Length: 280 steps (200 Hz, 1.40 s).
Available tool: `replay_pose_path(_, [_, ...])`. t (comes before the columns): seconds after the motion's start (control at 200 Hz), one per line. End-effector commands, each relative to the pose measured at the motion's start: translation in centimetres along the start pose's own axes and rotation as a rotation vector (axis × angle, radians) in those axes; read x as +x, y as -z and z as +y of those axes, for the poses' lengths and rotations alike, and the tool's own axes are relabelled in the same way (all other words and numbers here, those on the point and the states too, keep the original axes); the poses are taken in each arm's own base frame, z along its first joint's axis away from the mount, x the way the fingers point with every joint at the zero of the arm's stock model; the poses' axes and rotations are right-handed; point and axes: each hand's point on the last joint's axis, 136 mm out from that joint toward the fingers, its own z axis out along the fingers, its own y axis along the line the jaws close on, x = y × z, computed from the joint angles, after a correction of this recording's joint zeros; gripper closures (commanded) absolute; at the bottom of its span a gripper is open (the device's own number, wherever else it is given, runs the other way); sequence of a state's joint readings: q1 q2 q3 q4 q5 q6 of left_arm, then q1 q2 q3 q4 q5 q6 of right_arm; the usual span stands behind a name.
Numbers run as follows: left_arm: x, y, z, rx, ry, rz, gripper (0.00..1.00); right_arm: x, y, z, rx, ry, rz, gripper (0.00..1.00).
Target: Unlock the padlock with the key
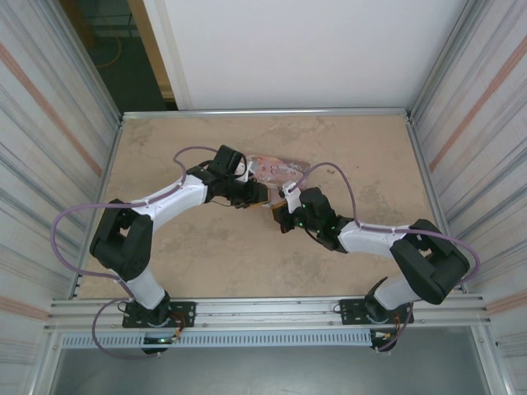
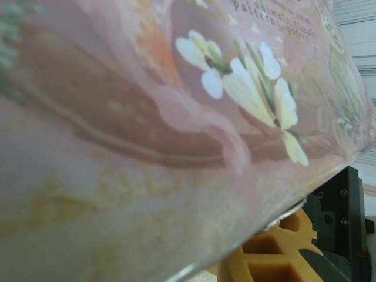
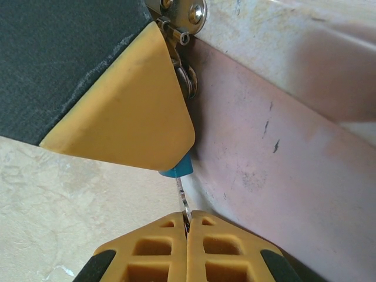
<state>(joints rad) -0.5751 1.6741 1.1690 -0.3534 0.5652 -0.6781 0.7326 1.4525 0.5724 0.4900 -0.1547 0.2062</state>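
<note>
Right wrist view: the right gripper (image 3: 187,218) has its two yellow fingers pressed together on one thin silvery key (image 3: 182,197), whose blade runs straight up to the underside of the single padlock (image 3: 178,167). Of the padlock, a small blue corner of the body shows below, and a small silvery shackle (image 3: 189,79) loops above through the metal hasp (image 3: 187,17). The rest of it is hidden under one broad yellow finger (image 3: 129,111) of the left gripper (image 1: 254,195), which lies over it against the side wall of the one pink tin (image 3: 282,164). Whether the left gripper is clamped or loose, I cannot tell. From above, both grippers meet at the tin's near edge on the tan table (image 1: 206,255), mid-table. The tin's lid carries white painted flowers (image 2: 258,88).
</note>
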Motion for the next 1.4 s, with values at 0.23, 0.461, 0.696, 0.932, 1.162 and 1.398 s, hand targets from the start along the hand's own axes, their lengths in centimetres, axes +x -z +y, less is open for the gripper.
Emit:
replay_pose_path(0.23, [3.8,-0.8,-2.9,0.101,-0.066,0.115,0.84,-14.9,3.5,5.6,-0.216,0.12,-0.444,1.0])
replay_pose_path(0.461, [4.4,-1.3,-2.7,0.089,-0.063,0.129,0.83,-16.7,3.8,5.8,-0.239,0.134,-0.476,1.0])
replay_pose_path(0.696, [4.9,-1.8,-2.5,0.094,-0.052,0.141,0.84,-17.2,3.8,5.8,-0.243,0.134,-0.49,1.0])
replay_pose_path(0.932, [4.5,-2.5,-2.2,0.1,-0.048,0.136,0.84,-13.5,2.2,3.4,-0.165,0.092,-0.391,1.0])
replay_pose_path(1.162, [3.8,-4.3,-1.1,0.101,-0.023,0.126,0.84,-7.4,0.7,0.2,-0.048,0.032,-0.248,1.0])
replay_pose_path(1.398, [3.3,-6.2,-0.1,0.101,0.001,0.131,0.83,-3.4,-0.5,-1.3,-0.003,-0.003,-0.149,1.0])
